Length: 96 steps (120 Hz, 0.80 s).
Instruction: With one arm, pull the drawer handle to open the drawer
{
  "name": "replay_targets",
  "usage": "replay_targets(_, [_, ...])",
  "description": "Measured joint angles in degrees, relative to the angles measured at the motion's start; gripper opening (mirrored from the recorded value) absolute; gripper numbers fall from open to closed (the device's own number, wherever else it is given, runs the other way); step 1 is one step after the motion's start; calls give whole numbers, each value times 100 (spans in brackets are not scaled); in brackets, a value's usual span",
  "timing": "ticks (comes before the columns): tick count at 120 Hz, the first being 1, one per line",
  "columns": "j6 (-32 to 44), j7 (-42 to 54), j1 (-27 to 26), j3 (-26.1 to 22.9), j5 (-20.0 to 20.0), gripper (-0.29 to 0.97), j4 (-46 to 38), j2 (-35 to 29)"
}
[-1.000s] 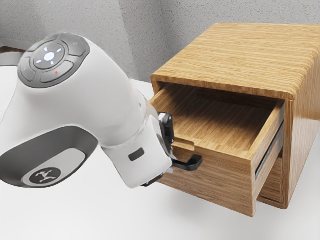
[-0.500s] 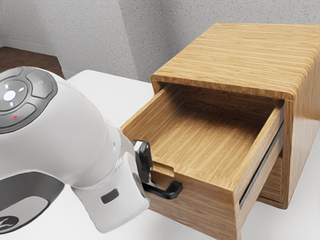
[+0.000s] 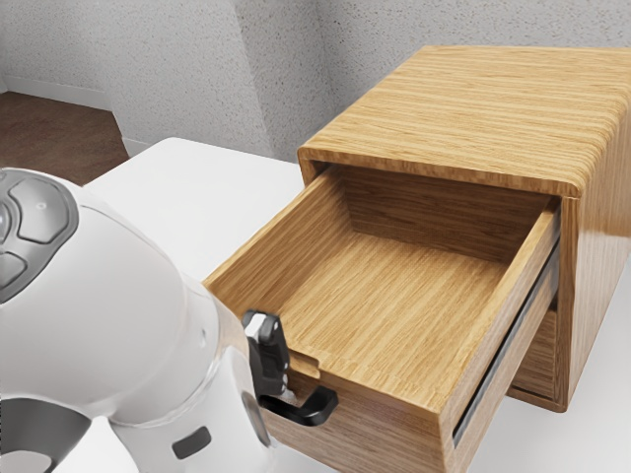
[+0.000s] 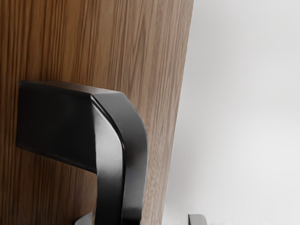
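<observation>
The wooden cabinet (image 3: 493, 108) stands on a white table, and its top drawer (image 3: 394, 439) is pulled far out, its inside bare. A black bracket-shaped drawer handle (image 3: 315, 405) sits on the drawer front near the lower edge of the exterior view. My gripper (image 3: 282, 394) is open around that handle, and one black finger (image 3: 264, 347) shows above it. The white forearm covers the rest of the hand. In the wrist view the drawer handle (image 4: 117, 154) runs up from the hand and bends onto the drawer front (image 4: 70, 42).
The white table (image 3: 197, 187) stretches toward the exterior view's left, with a grey wall behind and brown floor (image 3: 59, 133) past the table edge. My bulky white arm (image 3: 99, 335) fills the lower left. A lower cabinet panel (image 3: 537, 370) sits under the open drawer.
The drawer has slid out much farther, toward the lower left of the exterior view. My hand and arm moved the same way, my fingers still around the handle.
</observation>
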Motion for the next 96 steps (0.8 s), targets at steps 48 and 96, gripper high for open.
replay_targets(48, [-462, -34, 3, -75, -32, 3, 622, -13])
replay_targets(96, [-2680, -2115, 1233, 945, -243, 59, 5854, 3169])
